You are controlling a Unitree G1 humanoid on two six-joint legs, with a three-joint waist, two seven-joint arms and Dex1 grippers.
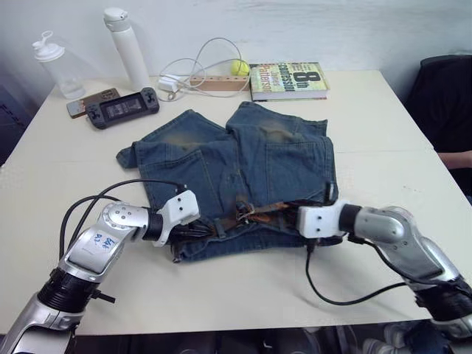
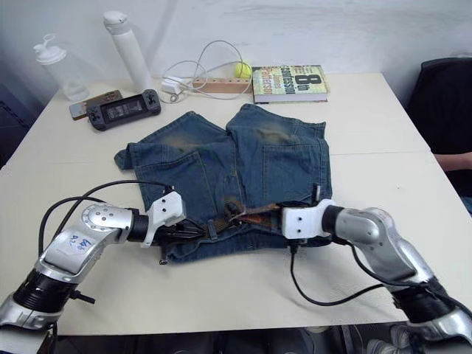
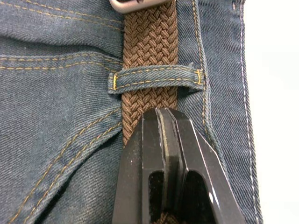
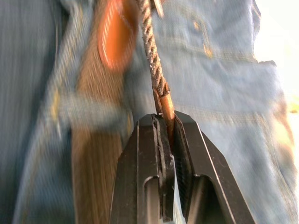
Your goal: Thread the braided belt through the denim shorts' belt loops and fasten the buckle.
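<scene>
The denim shorts [image 1: 243, 166] lie flat on the table, waistband toward me. The braided belt [image 3: 150, 42] runs along that waistband and passes under a belt loop [image 3: 156, 77]. The silver buckle [image 3: 135, 3] sits just past that loop. My left gripper [image 1: 209, 230] rests on the waistband's left part, shut on the belt strap. My right gripper [image 4: 166, 122] is at the waistband's right part [image 1: 287, 214], shut on the belt's tan leather tip [image 4: 167, 106], which stands edge-on between the fingers. The strap slopes down from there toward the buckle.
Along the far edge stand a book [image 1: 287, 80], a tennis ball [image 1: 240, 67], a white cable [image 1: 195, 66], a game console [image 1: 122, 108], a phone [image 1: 90, 101], a white bottle [image 1: 127, 48] and a clear bottle [image 1: 55, 66]. A dark seat [image 1: 446, 103] is at the right.
</scene>
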